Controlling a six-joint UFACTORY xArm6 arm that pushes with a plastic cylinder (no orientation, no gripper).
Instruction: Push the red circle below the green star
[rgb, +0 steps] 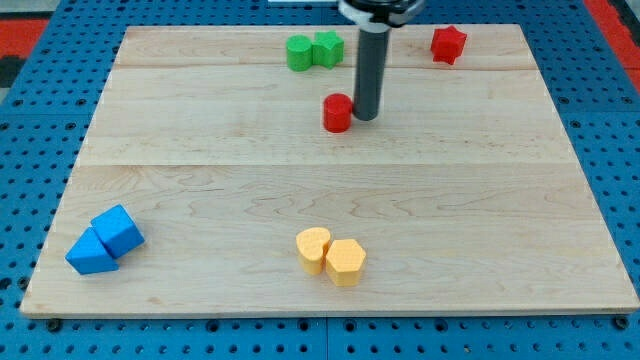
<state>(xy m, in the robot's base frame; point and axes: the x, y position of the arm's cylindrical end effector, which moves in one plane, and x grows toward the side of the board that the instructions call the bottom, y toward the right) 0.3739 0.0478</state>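
Observation:
The red circle (338, 113) sits on the wooden board in the upper middle of the view. My tip (365, 117) is right beside it, touching or nearly touching its right side. The green star (327, 49) lies near the view's top, above the red circle and slightly to its left. A green circle (299, 53) sits against the star's left side.
A red star (448, 44) lies at the top right. A blue cube (119, 230) and a blue triangle (90, 253) sit together at the bottom left. A yellow heart (313, 249) and a yellow hexagon (345, 262) sit together at the bottom middle. The board's edge (320, 312) borders blue pegboard.

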